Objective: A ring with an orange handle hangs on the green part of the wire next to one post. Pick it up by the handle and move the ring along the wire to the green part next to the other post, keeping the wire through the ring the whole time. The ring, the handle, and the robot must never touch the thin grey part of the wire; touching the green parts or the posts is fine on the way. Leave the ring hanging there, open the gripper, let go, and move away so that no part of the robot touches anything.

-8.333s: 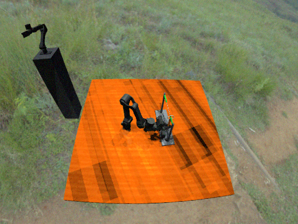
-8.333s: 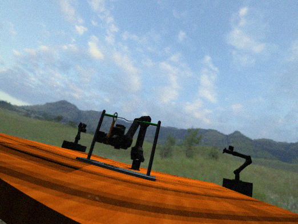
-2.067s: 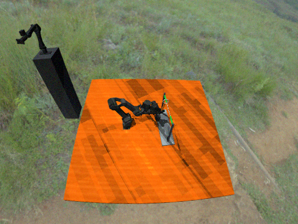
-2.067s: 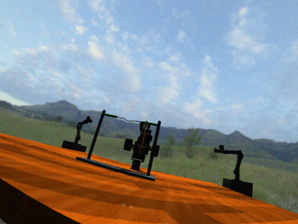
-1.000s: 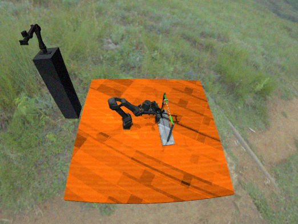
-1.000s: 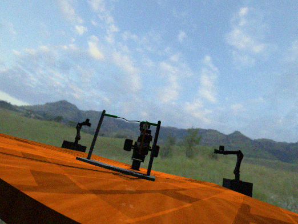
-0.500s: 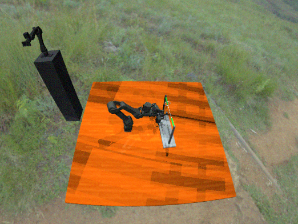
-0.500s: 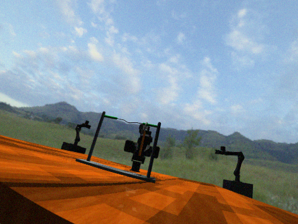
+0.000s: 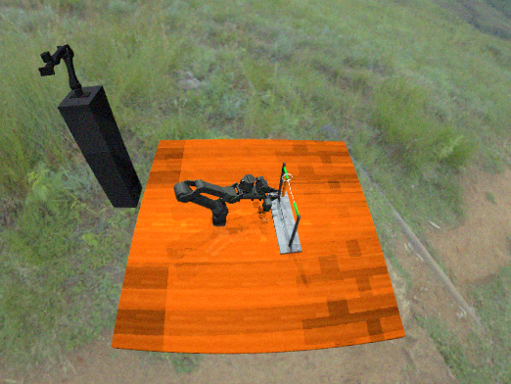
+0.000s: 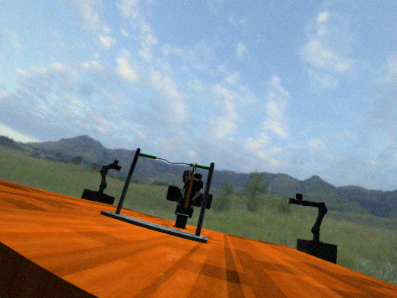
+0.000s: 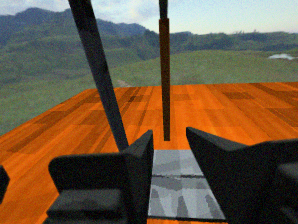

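The ring point(image 9: 292, 176) point(image 10: 194, 171) hangs around the wire near the inner end of one green part point(image 9: 285, 170) point(image 10: 204, 167). Its orange handle point(image 9: 284, 190) point(image 10: 189, 191) point(image 11: 165, 80) points down, slightly tilted in the exterior view. The thin grey wire point(image 10: 173, 163) runs to the other green part point(image 9: 296, 209) point(image 10: 147, 155). My gripper point(image 9: 277, 196) point(image 11: 169, 132) is partly open and empty. In the wrist view the handle's lower end stands free just beyond the fingertips, in line with the gap. Whether the ring touches the grey wire is too small to tell.
The nearer post point(image 9: 280, 186) point(image 10: 205, 199) point(image 11: 102, 80) stands left of the handle in the wrist view. The other post point(image 9: 294, 231) point(image 10: 128, 180) stands at the opposite end of the grey base point(image 9: 289, 240) point(image 10: 152, 226) point(image 11: 175, 162). Other arms stand on dark pedestals off the table.
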`<state>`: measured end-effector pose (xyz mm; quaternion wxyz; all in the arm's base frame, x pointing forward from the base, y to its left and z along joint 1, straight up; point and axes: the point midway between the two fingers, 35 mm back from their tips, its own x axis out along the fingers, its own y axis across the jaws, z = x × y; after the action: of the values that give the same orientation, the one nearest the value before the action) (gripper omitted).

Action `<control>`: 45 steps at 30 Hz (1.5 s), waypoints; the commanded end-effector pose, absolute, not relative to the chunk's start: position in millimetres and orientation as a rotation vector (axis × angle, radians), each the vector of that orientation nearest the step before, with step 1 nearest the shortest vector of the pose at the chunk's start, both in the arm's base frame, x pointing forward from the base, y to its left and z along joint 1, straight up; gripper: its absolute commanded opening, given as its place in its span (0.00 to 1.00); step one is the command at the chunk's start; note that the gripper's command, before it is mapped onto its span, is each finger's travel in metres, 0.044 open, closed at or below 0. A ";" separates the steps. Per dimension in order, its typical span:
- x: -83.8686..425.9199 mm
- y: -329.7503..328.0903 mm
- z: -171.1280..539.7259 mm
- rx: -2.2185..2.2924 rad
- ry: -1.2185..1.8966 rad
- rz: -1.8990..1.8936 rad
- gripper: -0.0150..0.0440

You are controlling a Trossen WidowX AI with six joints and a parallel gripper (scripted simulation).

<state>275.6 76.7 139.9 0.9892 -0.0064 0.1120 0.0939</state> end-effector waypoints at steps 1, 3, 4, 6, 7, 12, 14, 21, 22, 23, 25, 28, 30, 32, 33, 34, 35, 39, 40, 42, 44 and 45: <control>269.5 74.9 140.1 -0.006 0.224 0.184 0.53; 266.6 74.2 140.4 -0.005 0.225 0.184 0.53; 265.2 73.9 140.5 -0.005 0.225 0.183 0.53; 262.3 73.2 140.6 -0.005 0.225 0.183 0.53; 260.8 72.9 140.6 -0.005 0.225 0.183 0.53; 255.9 71.6 140.6 -0.004 0.226 0.182 0.53; 255.9 71.6 140.6 -0.004 0.226 0.182 0.53; 255.9 71.6 140.6 -0.004 0.226 0.182 0.53; 255.9 71.6 140.6 -0.004 0.226 0.182 0.53; 255.9 71.6 140.6 -0.004 0.226 0.182 0.53; 255.9 71.6 140.6 -0.004 0.226 0.182 0.53; 255.9 71.6 140.6 -0.004 0.226 0.182 0.53; 255.9 71.6 140.6 -0.004 0.226 0.182 0.53; 255.9 71.6 140.6 -0.004 0.226 0.182 0.53; 255.9 71.6 140.6 -0.004 0.226 0.182 0.53; 255.9 71.6 140.6 -0.004 0.226 0.182 0.53; 255.9 71.6 140.6 -0.004 0.226 0.182 0.53; 255.9 71.6 140.6 -0.004 0.226 0.182 0.53; 255.9 71.6 140.6 -0.004 0.226 0.182 0.53; 255.9 71.6 140.6 -0.004 0.226 0.182 0.53; 255.4 72.3 141.4 -0.010 0.224 0.188 0.57; 253.4 72.2 142.3 -0.010 0.224 0.188 0.61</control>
<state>255.5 72.5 140.5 0.9891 -0.0055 0.1132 0.0941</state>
